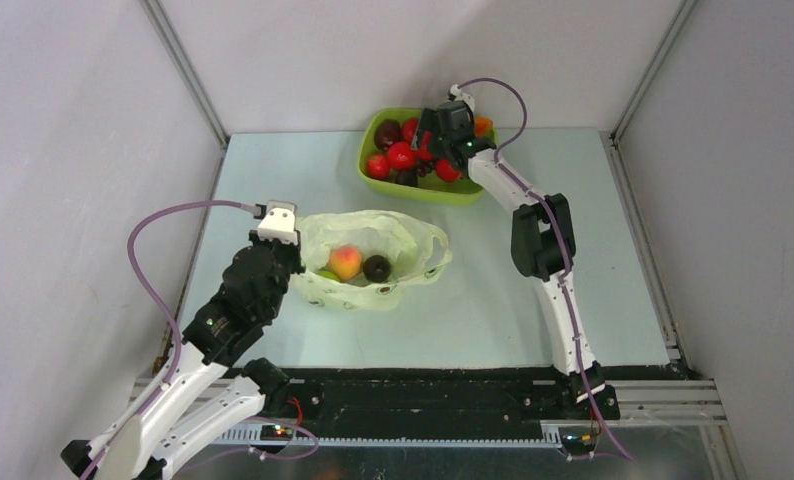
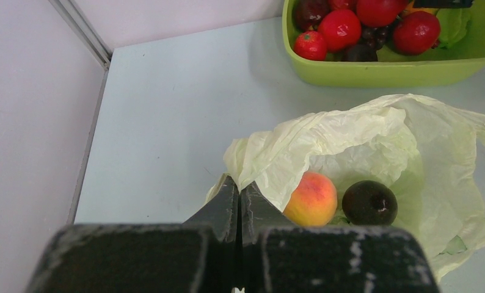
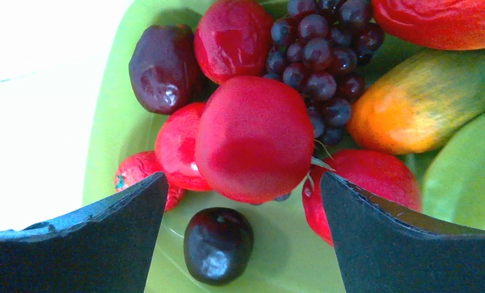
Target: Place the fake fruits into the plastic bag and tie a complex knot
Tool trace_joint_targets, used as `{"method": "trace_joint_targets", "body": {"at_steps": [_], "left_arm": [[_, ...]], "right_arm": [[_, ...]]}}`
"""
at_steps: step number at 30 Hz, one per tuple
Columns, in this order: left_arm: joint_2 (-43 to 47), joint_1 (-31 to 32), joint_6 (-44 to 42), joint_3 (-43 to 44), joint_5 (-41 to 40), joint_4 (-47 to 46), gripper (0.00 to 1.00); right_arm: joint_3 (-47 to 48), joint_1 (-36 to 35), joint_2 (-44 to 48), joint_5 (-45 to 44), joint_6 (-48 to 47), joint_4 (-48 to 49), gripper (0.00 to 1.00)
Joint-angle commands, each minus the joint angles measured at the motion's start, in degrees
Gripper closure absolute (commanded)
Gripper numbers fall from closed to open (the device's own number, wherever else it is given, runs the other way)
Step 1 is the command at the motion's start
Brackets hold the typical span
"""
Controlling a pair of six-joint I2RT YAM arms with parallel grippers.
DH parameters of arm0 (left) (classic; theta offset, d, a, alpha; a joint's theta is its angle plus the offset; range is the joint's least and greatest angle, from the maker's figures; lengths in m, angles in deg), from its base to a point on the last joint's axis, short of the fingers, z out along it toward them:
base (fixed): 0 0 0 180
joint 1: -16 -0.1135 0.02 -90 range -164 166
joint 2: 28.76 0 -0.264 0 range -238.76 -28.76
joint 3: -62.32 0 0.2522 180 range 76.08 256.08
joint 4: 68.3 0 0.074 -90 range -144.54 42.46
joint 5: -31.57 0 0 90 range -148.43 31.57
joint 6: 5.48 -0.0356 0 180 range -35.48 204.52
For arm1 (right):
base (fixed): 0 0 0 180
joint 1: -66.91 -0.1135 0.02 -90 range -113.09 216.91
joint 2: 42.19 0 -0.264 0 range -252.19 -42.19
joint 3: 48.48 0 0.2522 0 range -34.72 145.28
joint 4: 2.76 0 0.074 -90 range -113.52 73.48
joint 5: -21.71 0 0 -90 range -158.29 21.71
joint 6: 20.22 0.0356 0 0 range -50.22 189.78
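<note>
Plastic bag (image 2: 374, 131) rim in closed left tool (image 2: 239, 186); right tool (image 3: 243, 177) wide open, empty, above red apple (image 3: 252, 134).

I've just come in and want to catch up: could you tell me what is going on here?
The left tool is shut on the rim of the plastic bag, holding it open. A peach and a dark plum already lie inside. The right tool hangs open over a red apple in the green tray, which holds most of the fruit. Nothing is tied yet.

Pale blue table (image 1: 273, 170) enclosed by plain white walls (image 1: 73, 150).
</note>
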Motion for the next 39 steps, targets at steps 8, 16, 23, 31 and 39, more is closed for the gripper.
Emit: {"method": "trace_joint_targets", "body": {"at_steps": [8,16,23,31,39], "left_arm": [[1.4,-0.29,-0.41,1.93,-0.04,-1.38,1.0],[1.5,-0.28,-0.29,1.93,-0.09,-1.34,1.0],[1.86,-0.24,-0.33,1.9,0.09,-1.35,1.0],[1.18,-0.28,0.24,1.99,1.6,-1.22,1.0],[1.58,-0.3,0.27,1.86,1.22,-1.27,1.0]], "right_arm": [[9.9,-0.22,-7.5,-1.59,5.85,-1.05,0.03],[11.2,-0.27,-8.61,-4.55,8.16,0.32,0.12],[10.88,-0.19,-7.8,-5.2,7.35,0.25,0.45],[5.14,-0.27,-2.6,-3.72,4.74,3.45,0.79],[0.35,-0.72,3.47,-0.88,0.88,6.76,0.91]]}}
